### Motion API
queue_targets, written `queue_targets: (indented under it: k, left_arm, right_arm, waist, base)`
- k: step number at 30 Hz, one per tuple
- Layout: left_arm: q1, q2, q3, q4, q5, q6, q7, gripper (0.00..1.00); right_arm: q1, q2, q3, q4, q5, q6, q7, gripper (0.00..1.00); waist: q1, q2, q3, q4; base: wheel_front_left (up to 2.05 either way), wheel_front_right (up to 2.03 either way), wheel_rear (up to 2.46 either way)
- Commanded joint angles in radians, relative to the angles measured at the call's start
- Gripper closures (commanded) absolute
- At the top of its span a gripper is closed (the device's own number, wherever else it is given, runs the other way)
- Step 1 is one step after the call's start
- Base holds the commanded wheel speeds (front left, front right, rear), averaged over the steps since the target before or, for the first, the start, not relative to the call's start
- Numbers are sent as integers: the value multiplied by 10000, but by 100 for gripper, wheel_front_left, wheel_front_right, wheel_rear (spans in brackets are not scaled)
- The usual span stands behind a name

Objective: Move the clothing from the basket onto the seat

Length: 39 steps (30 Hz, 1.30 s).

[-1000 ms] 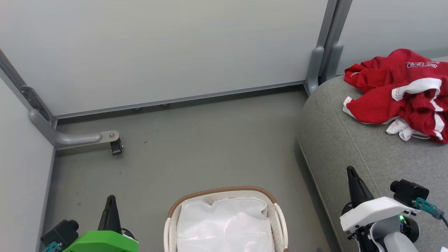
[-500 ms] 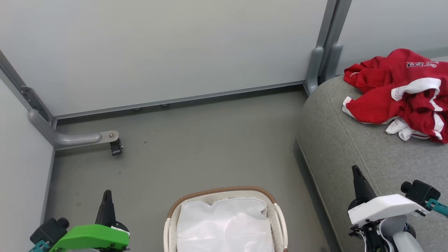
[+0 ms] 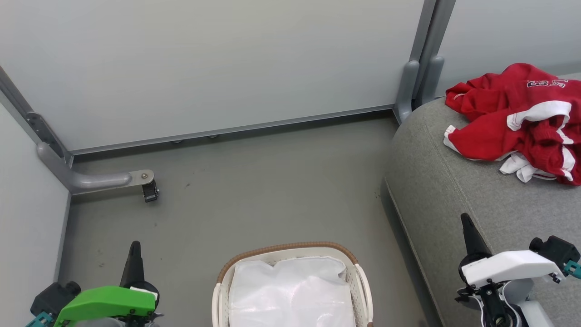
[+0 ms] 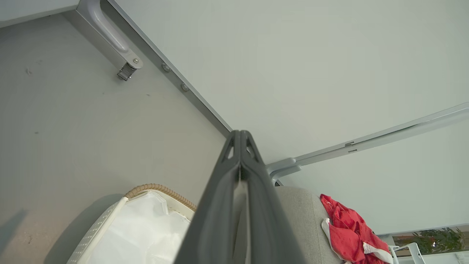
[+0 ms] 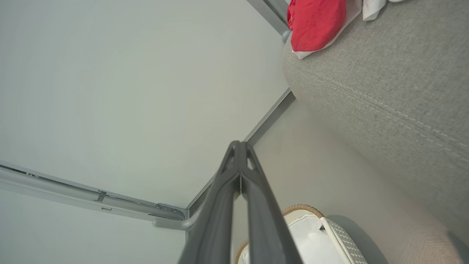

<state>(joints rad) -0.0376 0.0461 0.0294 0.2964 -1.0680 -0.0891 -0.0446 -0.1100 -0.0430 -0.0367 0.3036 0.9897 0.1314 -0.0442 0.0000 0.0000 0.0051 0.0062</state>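
The red and white clothing (image 3: 517, 118) lies crumpled on the grey seat (image 3: 454, 190) at the right; it also shows as clothing (image 4: 348, 231) and clothing (image 5: 317, 22). The white basket (image 3: 290, 250) with its brown rim stands on the floor at bottom centre, holding just its white liner cloth (image 3: 290, 293). My left gripper (image 3: 135, 247) is shut and empty at lower left, left of the basket. My right gripper (image 3: 466, 220) is shut and empty at lower right, over the seat's front. Both pairs of fingers press together in the left gripper (image 4: 240, 134) and right gripper (image 5: 239, 143) wrist views.
Pale partition walls close the back and left. A grey metal foot with a caster (image 3: 150, 190) juts onto the floor at the left, and a grey post (image 3: 415, 86) stands beside the seat's far corner. The grey floor (image 3: 254, 195) lies between walls, basket and seat.
Both arms have moved slightly apart, the left drifting left and the right drifting right. Clothing, basket and seat have stayed put.
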Motion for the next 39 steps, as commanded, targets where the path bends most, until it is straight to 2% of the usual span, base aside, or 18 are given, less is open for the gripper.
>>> queue_targets:
  k: [1, 39]
  left_arm:
    - [-311, 41, 69, -143, -290, -90, 64, 100]
    - [-607, 57, 566, -385, -3487, -306, 1021, 100]
  right_arm:
    - [-56, -59, -66, -146, 299, -5, 66, 100]
    - [-6, -83, -516, -441, 3965, -9, 1013, 100]
  waist:
    - [0, 0, -1, -1]
    - [0, 0, -11, -34]
  base:
    - [0, 0, 0]
    - [0, 0, 0]
